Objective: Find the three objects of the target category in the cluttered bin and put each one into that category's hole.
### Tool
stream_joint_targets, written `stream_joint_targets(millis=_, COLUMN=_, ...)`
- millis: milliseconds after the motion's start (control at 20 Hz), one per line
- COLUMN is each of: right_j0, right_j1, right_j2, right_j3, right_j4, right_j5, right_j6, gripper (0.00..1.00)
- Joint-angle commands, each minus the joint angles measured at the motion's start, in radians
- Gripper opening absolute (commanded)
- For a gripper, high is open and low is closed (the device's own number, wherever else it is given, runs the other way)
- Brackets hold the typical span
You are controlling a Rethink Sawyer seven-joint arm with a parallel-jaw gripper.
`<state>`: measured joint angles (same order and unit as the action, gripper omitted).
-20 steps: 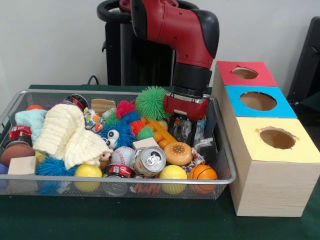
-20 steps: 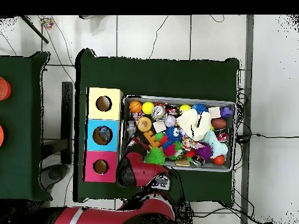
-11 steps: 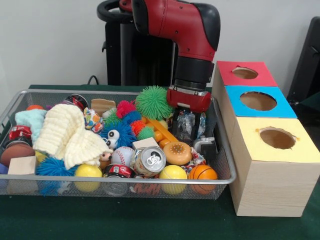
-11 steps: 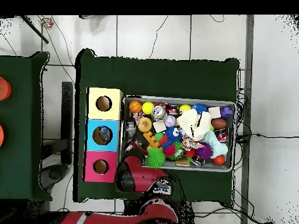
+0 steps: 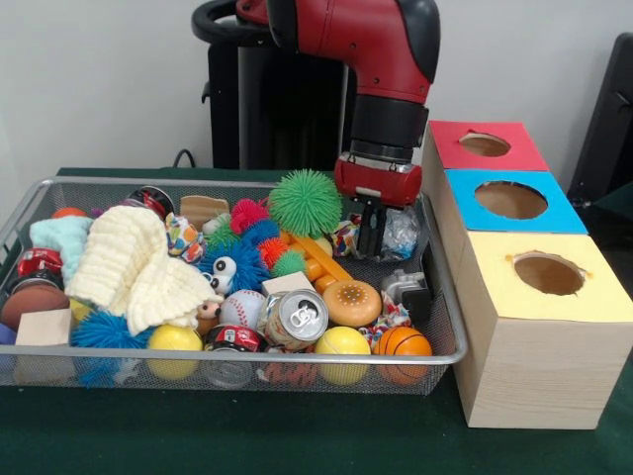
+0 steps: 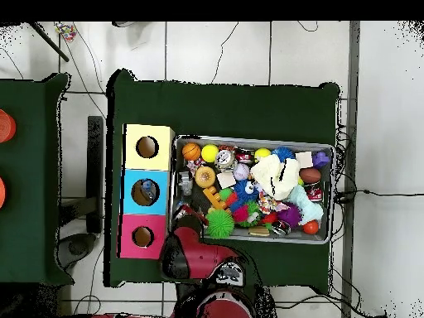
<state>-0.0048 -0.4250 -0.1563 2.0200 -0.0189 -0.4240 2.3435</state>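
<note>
Tool (image 5: 374, 236) clamped on a crinkly clear wrapper (image 5: 400, 233) above the wire bin (image 5: 443, 297). Best lifted clear of the rim, then carried steadily toward the holed boxes (image 5: 509, 199).

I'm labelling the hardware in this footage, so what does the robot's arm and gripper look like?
The arm is a thick, rounded glossy red shell with black joint ends. Below the elbow comes a black cylindrical wrist band, then a red block with a small pale label. The gripper under it is black and narrow. No loose cables show on the arm.
</note>
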Motion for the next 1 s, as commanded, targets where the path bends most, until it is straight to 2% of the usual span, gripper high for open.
stream_joint_targets(millis=50, right_j0=0.0, right_j1=0.007, right_j2=0.116, right_j3=0.019, right_j4=0.02, right_j5=0.11, right_j6=0.142, gripper=0.0)
stream_joint_targets(millis=500, right_j0=-0.013, right_j1=0.013, right_j2=0.12, right_j3=0.022, right_j4=0.001, right_j5=0.105, right_j6=0.135, gripper=0.0)
stream_joint_targets(millis=800, right_j0=-0.048, right_j1=-0.06, right_j2=0.131, right_j3=0.06, right_j4=-0.032, right_j5=0.157, right_j6=0.114, gripper=0.0)
stream_joint_targets(millis=1000, right_j0=-0.079, right_j1=-0.148, right_j2=0.147, right_j3=0.1, right_j4=-0.048, right_j5=0.213, right_j6=0.101, gripper=0.0)
